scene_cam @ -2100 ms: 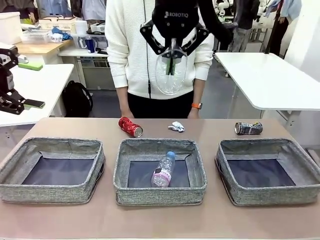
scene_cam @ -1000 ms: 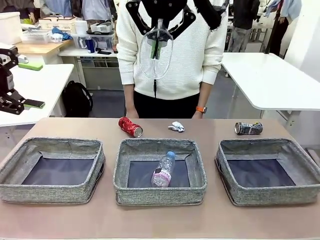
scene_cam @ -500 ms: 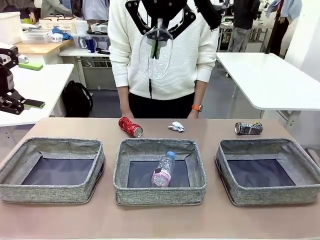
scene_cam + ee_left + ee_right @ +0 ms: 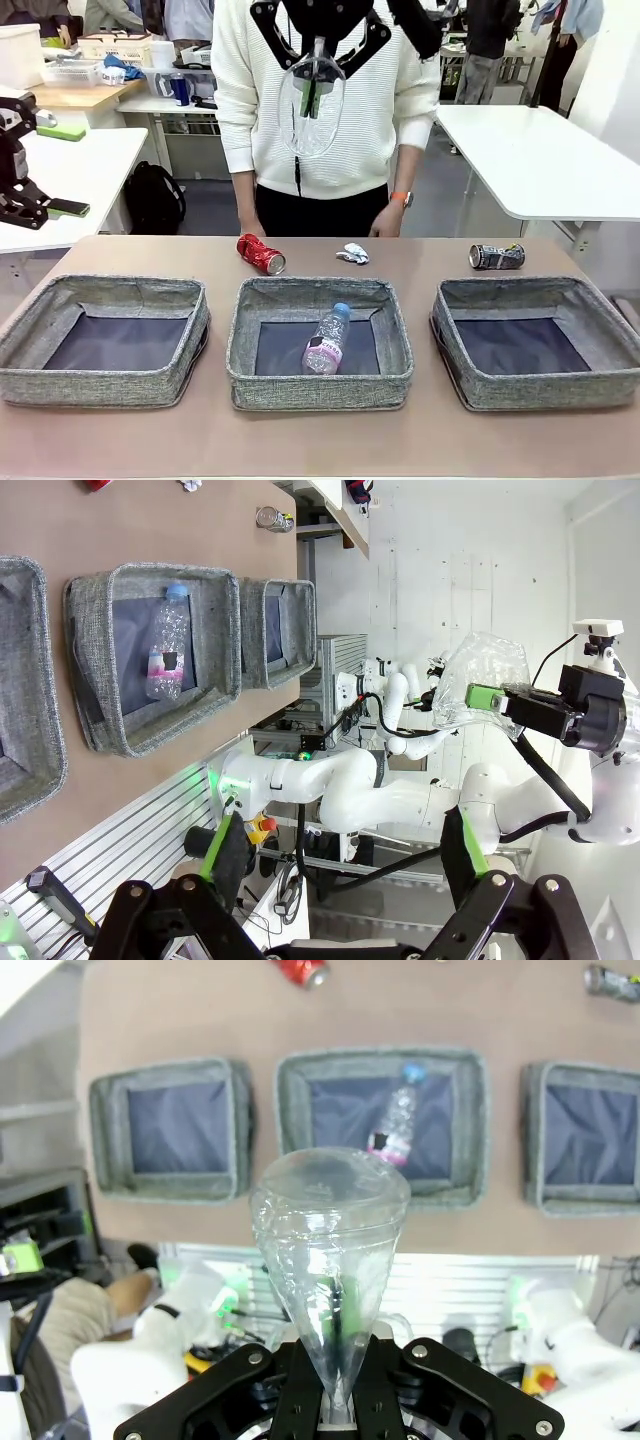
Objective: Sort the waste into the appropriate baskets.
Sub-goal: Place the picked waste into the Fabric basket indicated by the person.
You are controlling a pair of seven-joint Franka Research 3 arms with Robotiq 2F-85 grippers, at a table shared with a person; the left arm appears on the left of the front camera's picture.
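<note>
The right gripper (image 4: 317, 88) pinches the clear, label-less plastic bottle (image 4: 312, 118) by its narrow end, high above the table (image 4: 150, 255); the left gripper (image 4: 340, 865) hangs spread and empty. Next, I'd say: lower it over the middle grey woven basket (image 4: 318, 289), where 1 pink-labelled bottle (image 4: 326, 342) lies, and release.

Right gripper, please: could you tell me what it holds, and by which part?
The clear label-less plastic bottle, pinched at its narrow neck end between the fingers of the right gripper.
</note>
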